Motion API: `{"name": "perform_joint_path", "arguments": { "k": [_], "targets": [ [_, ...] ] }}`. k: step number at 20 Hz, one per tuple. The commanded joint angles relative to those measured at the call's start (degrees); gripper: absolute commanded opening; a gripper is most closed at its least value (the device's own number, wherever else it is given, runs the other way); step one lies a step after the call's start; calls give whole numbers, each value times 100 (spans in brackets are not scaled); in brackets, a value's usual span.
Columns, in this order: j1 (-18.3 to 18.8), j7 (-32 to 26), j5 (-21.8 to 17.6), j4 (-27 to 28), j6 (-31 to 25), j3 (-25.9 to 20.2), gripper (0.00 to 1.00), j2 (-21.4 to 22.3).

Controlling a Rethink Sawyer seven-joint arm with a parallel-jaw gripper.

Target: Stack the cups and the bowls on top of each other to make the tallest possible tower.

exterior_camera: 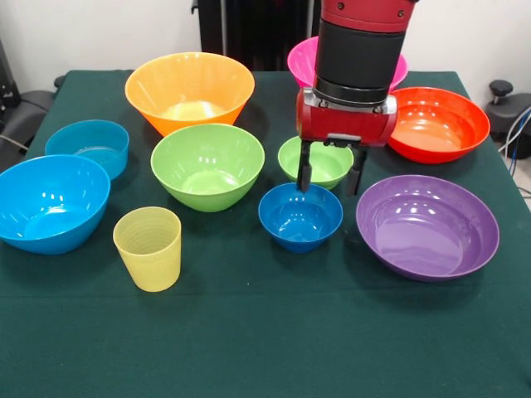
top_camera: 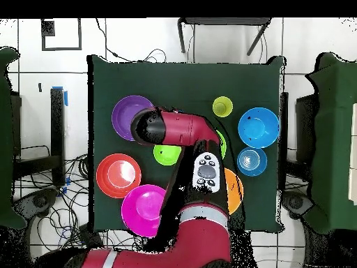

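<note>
Front view shows the yellow tumbler (exterior_camera: 148,247) standing upright and alone near the table's front left, mouth up, with nothing in it or on it. No tower is built; every bowl sits apart on the dark green tablecloth (exterior_camera: 265,340). Just behind the tumbler is the medium lime-green bowl (exterior_camera: 207,165), and behind that the large orange bowl (exterior_camera: 189,89). To the left lie the large blue bowl (exterior_camera: 51,201) and, behind it, the low light-blue bowl (exterior_camera: 89,145). Right of centre sits the small dark blue bowl (exterior_camera: 299,215), with the small lime-green bowl (exterior_camera: 317,162) close behind it. The purple bowl (exterior_camera: 427,225) is at the right, the red-orange bowl (exterior_camera: 435,123) behind it, and the pink bowl (exterior_camera: 304,62) at the back, mostly hidden by the arm.

The gripper (exterior_camera: 331,177) hangs from the red and black arm (exterior_camera: 358,50) with its two dark fingers spread apart and holding nothing; their tips hover over the gap between the small lime-green bowl and the small dark blue bowl, one tip just above the blue bowl's back rim.

Overhead view has the arm (top_camera: 183,129) covering the table's middle, so the gripper itself is hidden there; the tumbler (top_camera: 222,107) shows as a yellow-green ring beside the large blue bowl (top_camera: 258,127). No brand, label or readable writing shows on any bowl, the tumbler or the arm.
</note>
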State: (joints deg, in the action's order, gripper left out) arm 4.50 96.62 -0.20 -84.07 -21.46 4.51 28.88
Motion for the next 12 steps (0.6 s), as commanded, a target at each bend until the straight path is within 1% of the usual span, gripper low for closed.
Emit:
{"name": "perform_joint_path", "arguments": {
  "k": [1,4,12],
  "targets": [
    [-30,223,-73,341,-532,-695,100,-349],
    [-57,260,-72,358,-515,-681,100,-377],
    [41,183,-137,299,-407,-739,100,-421]
  ]
}}
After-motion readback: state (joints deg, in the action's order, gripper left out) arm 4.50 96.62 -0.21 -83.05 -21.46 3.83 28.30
